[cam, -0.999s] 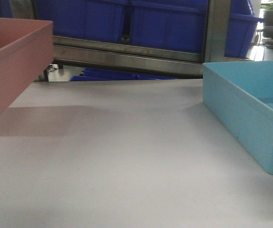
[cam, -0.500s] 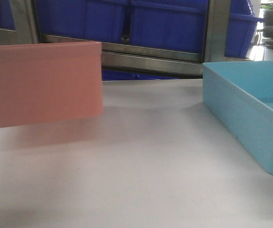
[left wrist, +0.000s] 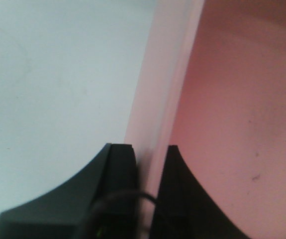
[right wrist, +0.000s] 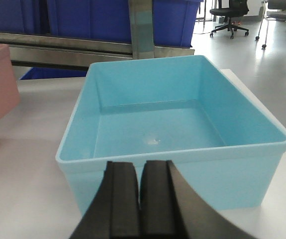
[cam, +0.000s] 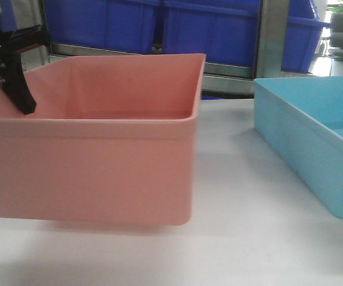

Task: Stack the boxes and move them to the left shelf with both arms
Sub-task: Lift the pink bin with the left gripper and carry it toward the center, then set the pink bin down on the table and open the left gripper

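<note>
Left gripper [left wrist: 145, 152]: jaws clamped on pink bin [cam: 99, 167] wall. The bin is over the worktop [cam: 231, 179], left of blue bin [right wrist: 152, 124], not touching. Right gripper [right wrist: 140, 169]: jaws together, just short of blue bin's near wall.

**Counts.** On one white table [cam: 237, 238] we count one salmon-pink bin [cam: 99, 149], at 9 o'clock of the front view, and one turquoise bin [cam: 314, 137], at 3 o'clock, making two in all. At 12 o'clock, around one steel upright [cam: 272, 36], we count at least three dark-blue bins [cam: 210, 30]; cropping hides any others. We count two grippers, one per wrist view: left gripper [left wrist: 146, 149] and right gripper [right wrist: 139, 167]. Two office chairs [right wrist: 230, 15] stand at 1 o'clock of the right wrist view.
</note>
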Available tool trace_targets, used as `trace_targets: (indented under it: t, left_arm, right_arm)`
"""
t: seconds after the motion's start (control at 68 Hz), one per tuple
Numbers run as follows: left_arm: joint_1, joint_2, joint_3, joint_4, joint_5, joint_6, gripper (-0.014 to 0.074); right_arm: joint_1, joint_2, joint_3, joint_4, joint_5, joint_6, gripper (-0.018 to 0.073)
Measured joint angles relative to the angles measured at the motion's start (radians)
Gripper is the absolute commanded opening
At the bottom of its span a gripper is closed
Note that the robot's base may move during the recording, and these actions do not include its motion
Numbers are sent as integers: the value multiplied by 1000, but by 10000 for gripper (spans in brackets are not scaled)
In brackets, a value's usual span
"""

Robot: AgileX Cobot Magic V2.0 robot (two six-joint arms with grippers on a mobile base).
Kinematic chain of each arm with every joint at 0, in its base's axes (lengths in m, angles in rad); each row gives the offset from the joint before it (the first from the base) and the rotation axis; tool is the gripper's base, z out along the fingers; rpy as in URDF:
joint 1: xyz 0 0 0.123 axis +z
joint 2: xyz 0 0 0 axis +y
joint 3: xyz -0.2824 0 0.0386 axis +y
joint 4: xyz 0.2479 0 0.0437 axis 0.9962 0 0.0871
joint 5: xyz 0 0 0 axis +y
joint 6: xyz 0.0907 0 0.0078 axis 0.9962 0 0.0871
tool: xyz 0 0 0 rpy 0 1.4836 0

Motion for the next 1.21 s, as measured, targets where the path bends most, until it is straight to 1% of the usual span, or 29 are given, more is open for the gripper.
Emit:
trace_targets:
  t: [0.132,0.191,0.279,0.573,0.691,0.823,1.088,1.117,1.205]
  left_arm:
    - [-59,0,55,-2,-79,-31,-4]
    - [-85,2,69,-4,-95,-36,-4]
    - [-103,11,86,-15,-116,-39,-4]
    - [-108,76,97,-13,-133,-35,0]
    - [-108,78,97,-39,-145,-35,0]
    - [-108,80,97,-69,-165,-65,0]
    - [-108,91,97,-71,-184,-85,4]
    - [-108,93,97,-71,-184,-84,14]
    - [-108,100,97,-71,-184,-84,106]
  right_arm:
    - [0,0,0,0,0,0,56]
    - [0,0,0,0,0,0,56]
    - [0,0,0,0,0,0,56]
    - [0,0,0,0,0,0,56]
    - [0,0,0,0,0,0,56]
    - [0,0,0,0,0,0,56]
    - [0,0,0,0,0,0,56]
    - [0,0,0,0,0,0,56]
    - [0,0,0,0,0,0,56]
